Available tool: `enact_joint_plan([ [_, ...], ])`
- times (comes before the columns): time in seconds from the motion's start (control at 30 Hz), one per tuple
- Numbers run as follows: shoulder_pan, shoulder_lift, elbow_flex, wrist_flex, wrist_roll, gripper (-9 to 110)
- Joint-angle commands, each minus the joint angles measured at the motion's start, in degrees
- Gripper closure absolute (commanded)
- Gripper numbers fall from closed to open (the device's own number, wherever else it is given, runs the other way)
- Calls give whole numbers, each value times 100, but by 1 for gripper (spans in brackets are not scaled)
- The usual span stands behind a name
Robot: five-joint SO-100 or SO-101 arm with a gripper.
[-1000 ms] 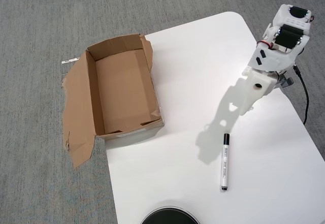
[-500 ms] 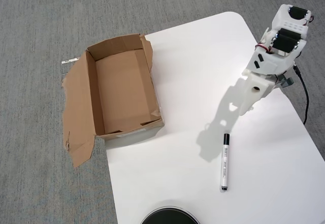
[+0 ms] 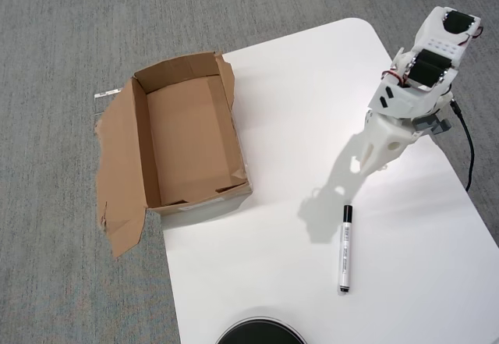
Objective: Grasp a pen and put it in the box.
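In the overhead view the pen (image 3: 345,249), white-barrelled with a black cap, lies on the white table (image 3: 296,110) at the lower right, its cap pointing away from the front edge. The box (image 3: 191,141), brown cardboard and open-topped, sits at the table's left edge with a big flap splayed flat to its left; nothing shows inside it. My white gripper (image 3: 368,164) hangs above the table at the right, pointing down-left, roughly a pen's length beyond the cap. Its fingers read as one tapered shape, shut, with nothing between them.
A black round object (image 3: 260,332) pokes in at the bottom edge, near the table's front. A black cable (image 3: 468,145) runs down the right side by the arm's base. Grey carpet (image 3: 70,40) surrounds the table.
The arm has leaned over, and its gripper has swung a little to the left and lower. Pen and box lie where they were.
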Motion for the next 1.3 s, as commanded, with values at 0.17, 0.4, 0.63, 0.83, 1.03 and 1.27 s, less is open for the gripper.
enact_joint_plan([
  [0.17,31,-519,-110,-62,-2755,100],
  [0.4,40,-563,-110,-79,-4311,100],
  [0.63,40,-765,-119,-738,-5462,100],
  [0.83,40,-1371,-119,-2470,-6710,100],
  [1.03,40,-1723,-31,-3190,-6869,100],
  [1.27,-48,-2391,-40,-3190,-6851,100],
])
